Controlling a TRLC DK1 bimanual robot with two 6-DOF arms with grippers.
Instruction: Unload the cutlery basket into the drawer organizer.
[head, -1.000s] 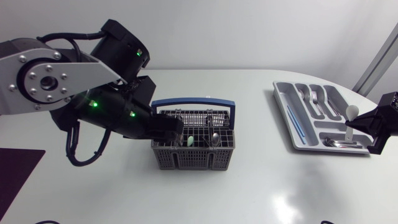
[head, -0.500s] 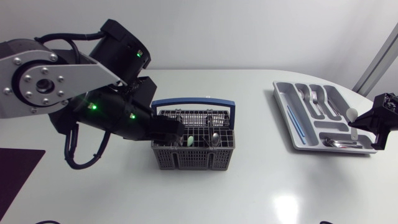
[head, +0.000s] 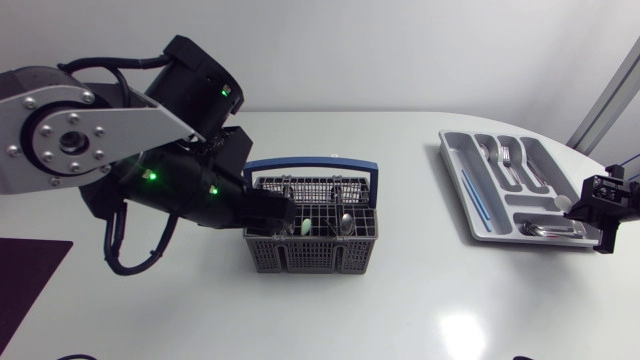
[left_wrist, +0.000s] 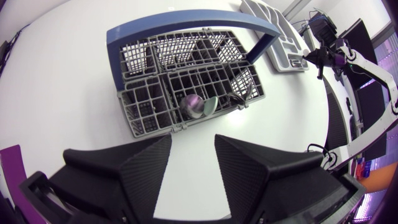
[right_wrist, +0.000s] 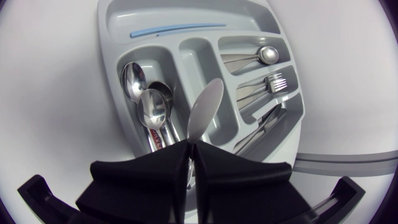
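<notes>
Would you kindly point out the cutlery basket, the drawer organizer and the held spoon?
cutlery basket (head: 310, 161), head view, its blue handle.
drawer organizer (right_wrist: 186, 15), right wrist view, bare floor of its long compartment.
held spoon (right_wrist: 205, 109), right wrist view, its bowl.

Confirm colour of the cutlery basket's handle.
Blue handle, grey basket; shows best in the left wrist view.

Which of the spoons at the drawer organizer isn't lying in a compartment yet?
The pale spoon gripped by its handle in the right gripper, bowl raised above the drawer organizer. The other spoons lie flat in its compartments.
</notes>
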